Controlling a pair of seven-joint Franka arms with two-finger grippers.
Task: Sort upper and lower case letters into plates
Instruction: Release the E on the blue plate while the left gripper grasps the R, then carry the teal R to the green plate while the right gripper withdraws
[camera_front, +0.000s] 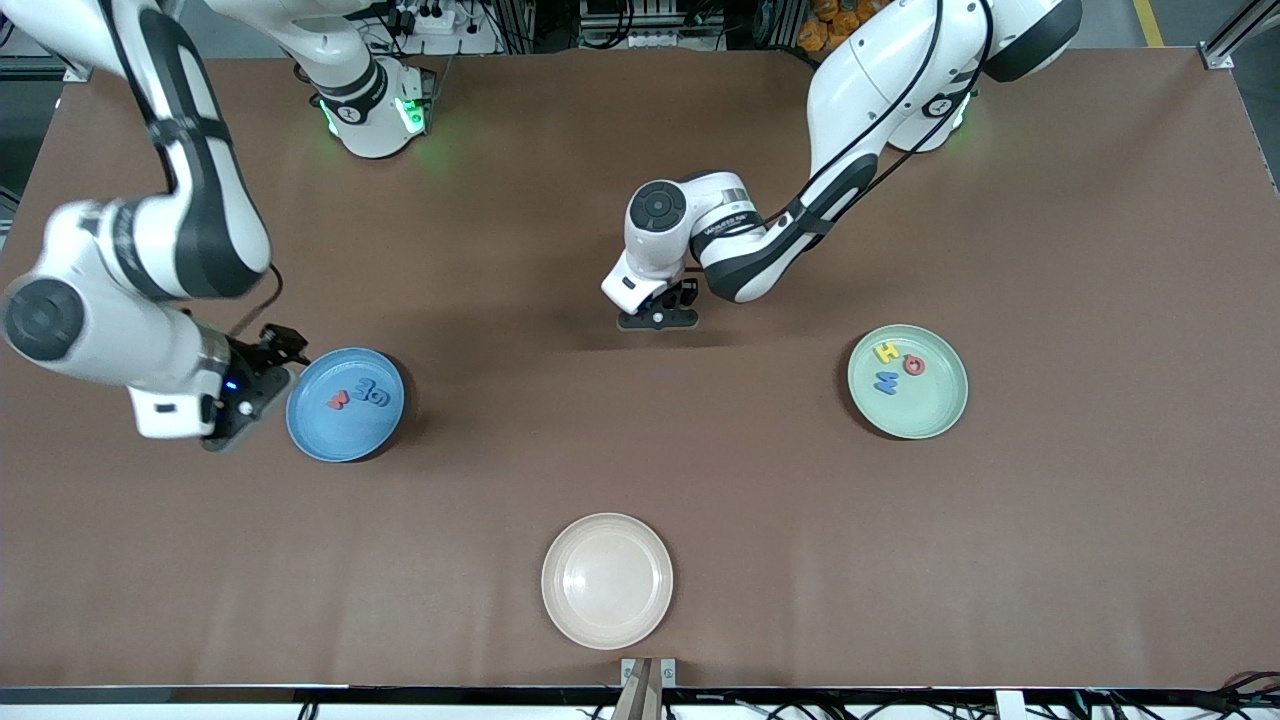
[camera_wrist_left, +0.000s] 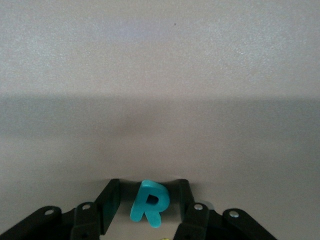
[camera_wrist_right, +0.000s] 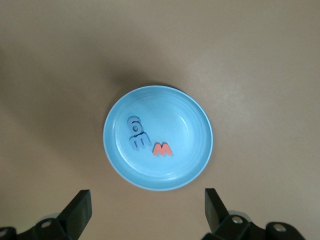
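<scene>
Left gripper (camera_wrist_left: 148, 200) low at table centre, fingers closing around teal R (camera_wrist_left: 149, 202). Right gripper (camera_wrist_right: 147, 210) fingers spread wide, empty, above blue plate (camera_wrist_right: 190, 165) holding three letters. Mint plate (camera_front: 940, 410) holds three.

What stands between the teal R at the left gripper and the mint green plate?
Nothing visible. The left gripper is down at the table's middle with the teal R between its fingers. Only bare brown table lies from there to the mint green plate.

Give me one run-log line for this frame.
left gripper: around teal R on table | right gripper: open, over table beside blue plate | mint plate: three letters | cream plate
</scene>
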